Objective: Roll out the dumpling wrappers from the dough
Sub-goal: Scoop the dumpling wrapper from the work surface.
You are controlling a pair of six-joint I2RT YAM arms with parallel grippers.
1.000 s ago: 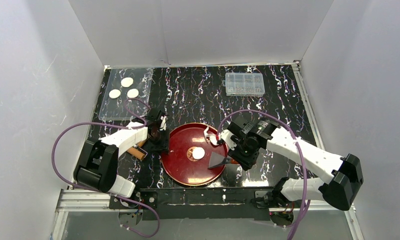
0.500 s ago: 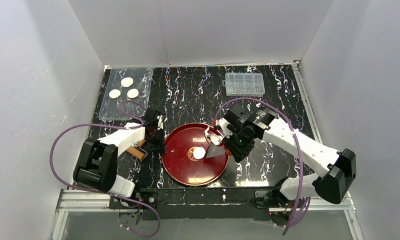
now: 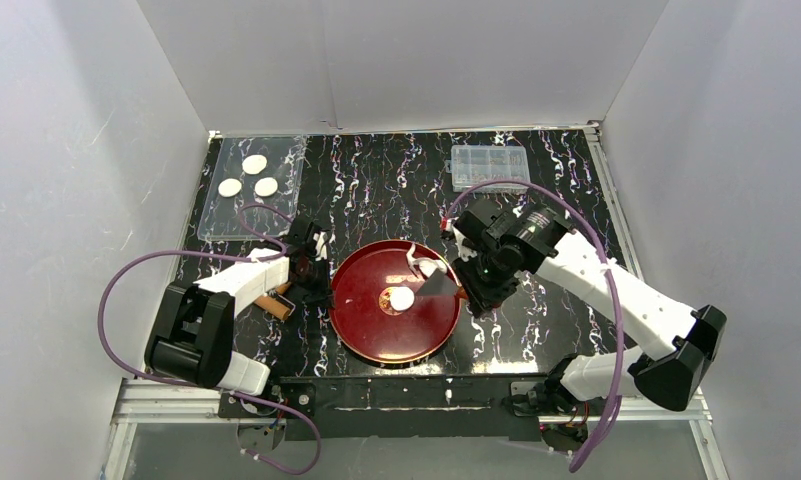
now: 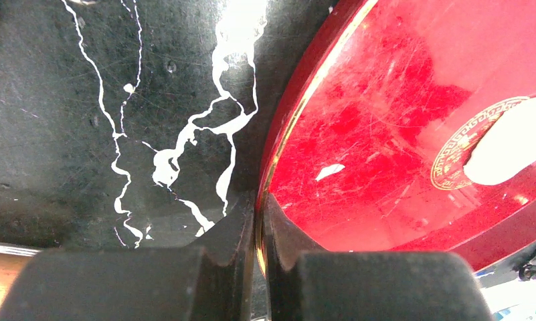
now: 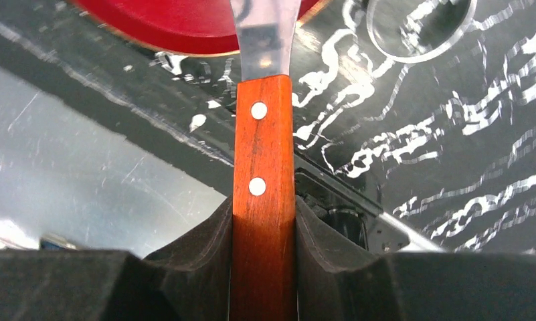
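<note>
White walls [image 3: 396, 60] box in a black marbled table [image 3: 376, 190], and the red plate [image 3: 381, 335] sits near its front edge, between my two arms. The dough [image 3: 402, 298], a small round lump, lies at the plate's middle. My left pincer [image 4: 258, 224] is clenched on the plate's left rim. My right pincer [image 5: 263, 214] grasps a scraper [image 5: 263, 147] by its wooden handle. The blade's long axis runs right to left, its tip just beside the dough's right edge; whether they touch I cannot tell. So my right arm is the nearer one. Three finished wrappers [image 3: 254, 163] lie far left, close together.
</note>
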